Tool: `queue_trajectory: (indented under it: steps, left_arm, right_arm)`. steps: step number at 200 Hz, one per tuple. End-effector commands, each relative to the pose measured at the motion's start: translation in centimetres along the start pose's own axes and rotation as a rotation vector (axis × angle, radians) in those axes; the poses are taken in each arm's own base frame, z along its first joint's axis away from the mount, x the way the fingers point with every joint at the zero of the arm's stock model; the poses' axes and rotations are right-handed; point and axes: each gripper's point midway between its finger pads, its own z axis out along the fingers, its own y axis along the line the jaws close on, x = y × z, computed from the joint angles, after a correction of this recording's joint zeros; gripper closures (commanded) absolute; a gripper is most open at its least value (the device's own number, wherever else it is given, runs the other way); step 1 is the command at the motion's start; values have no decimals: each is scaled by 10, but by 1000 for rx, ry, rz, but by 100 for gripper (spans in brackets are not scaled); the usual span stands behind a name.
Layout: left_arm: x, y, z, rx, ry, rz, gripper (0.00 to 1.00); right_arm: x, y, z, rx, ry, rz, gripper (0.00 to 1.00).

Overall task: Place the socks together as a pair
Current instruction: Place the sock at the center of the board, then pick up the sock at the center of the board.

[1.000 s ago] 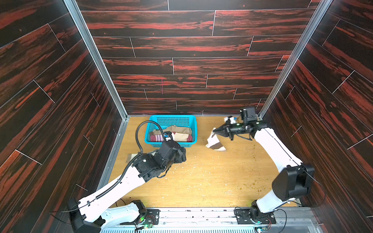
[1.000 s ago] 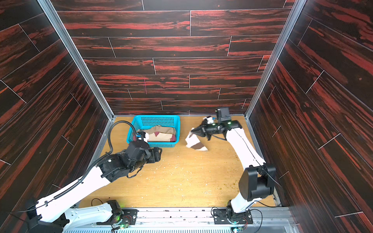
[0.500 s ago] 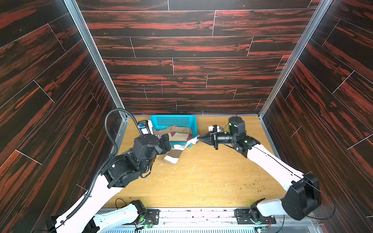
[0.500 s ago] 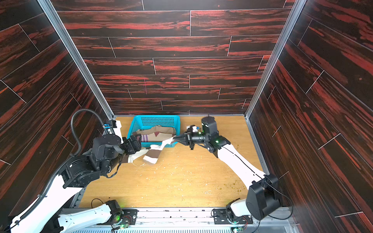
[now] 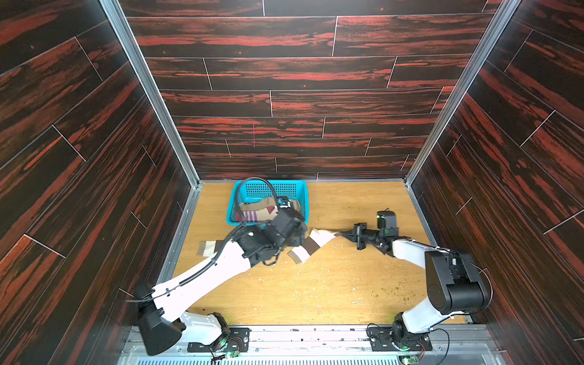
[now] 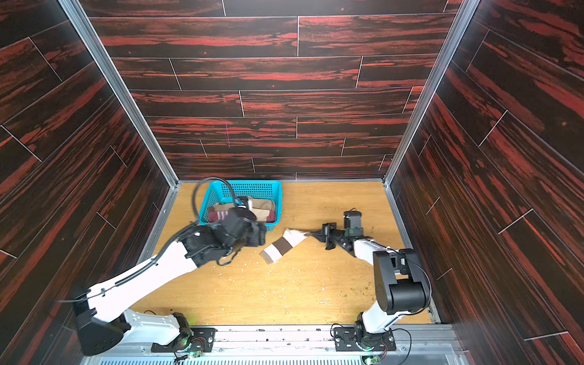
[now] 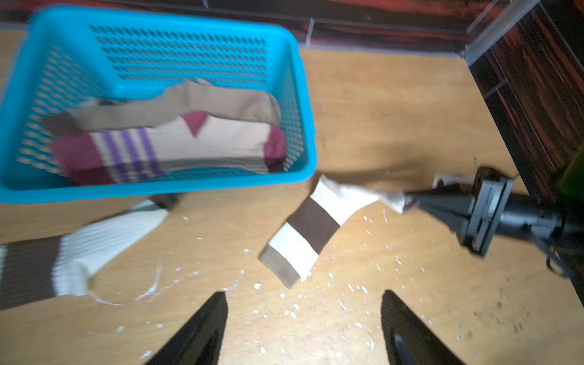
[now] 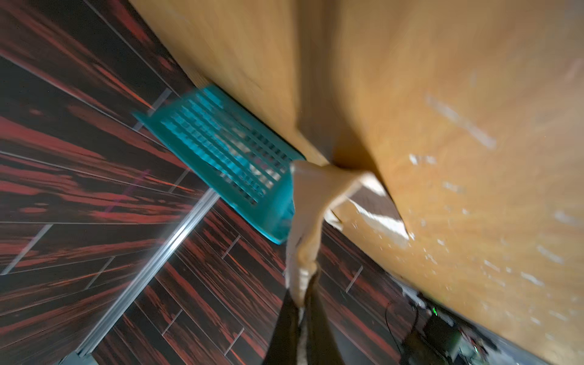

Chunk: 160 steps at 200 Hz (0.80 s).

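Banded sock [image 5: 311, 245], white with brown bands: toe end is pinched tight in your right fingers [image 5: 346, 234]. The body stretches away from them, with the cuff end sagging toward the counter [image 5: 316, 284] just off the basket's [image 5: 304, 196] front right corner. Can't tell if the cuff touches the wood or hangs just over it. The right wrist view confirms the pinch: a small bunch of toe fabric, nothing else.

Its mate [image 7: 79, 252] lies flat on the counter off the basket's front left corner, toe end nearest the basket's front wall. Left fingers [image 7: 202, 328] are spread wide and empty, hovering over the counter in front of the basket and aimed near the sagging cuff. Left arm [image 5: 240, 252] lies between the two socks in a top view.

Step in hand, as I read it: get the held sock onto the mate.
- The grip on the toe is thin and soft knit could slip out, so go slow.
- Take the cuff with the left fingers first.
- Carry both ends across the basket's front, low and clear of its rim.
- Lay it toe over toe, brown band over brown band, edges matched, not crossed.
- Let go only once it lies flat.
- Leave the striped sock [image 7: 189, 142] and tan sock [image 7: 205, 104] in the basket for now.

Risk: a dragging cuff could shove the mate out of line.
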Motion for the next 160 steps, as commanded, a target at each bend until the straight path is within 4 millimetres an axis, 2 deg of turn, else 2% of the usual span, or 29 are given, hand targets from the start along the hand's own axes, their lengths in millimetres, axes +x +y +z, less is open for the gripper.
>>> queue_trajectory:
  steps: [1, 15, 33, 43, 54, 69, 98, 118, 136, 160]
  left_arm:
    - [11, -19, 6, 62, 39, -29, 22]
    - [24, -25, 16, 75, 67, -40, 22]
    - [40, -34, 30, 89, 101, -38, 22]
    - [42, -43, 38, 108, 107, -43, 23]
    - [47, -48, 47, 115, 124, -40, 23]
    - [53, -53, 57, 108, 150, -40, 23]
    - [65, -52, 71, 86, 184, -66, 24]
    - [60, -20, 59, -18, 126, -166, 23]
    - [59, 28, 36, -124, 97, -265, 20]
    - [59, 104, 2, -258, 33, -402, 16]
  right_arm:
    - [-21, -4, -16, 8, -56, -1, 89]
    - [-36, -11, -24, 5, -94, 32, 83]
    - [-49, -15, -29, 6, -111, 57, 55]
    - [-51, -13, -30, 15, -93, 54, 48]
    - [-53, -10, -34, 40, -95, 20, 42]
    - [-63, -7, -52, 80, -176, -21, 37]
    - [-74, 3, -86, 87, -282, -78, 33]
    - [-65, 14, -98, 122, -289, -191, 32]
    - [-43, 23, -100, 109, -223, -315, 32]
    - [-8, 20, -100, 119, -149, -503, 32]
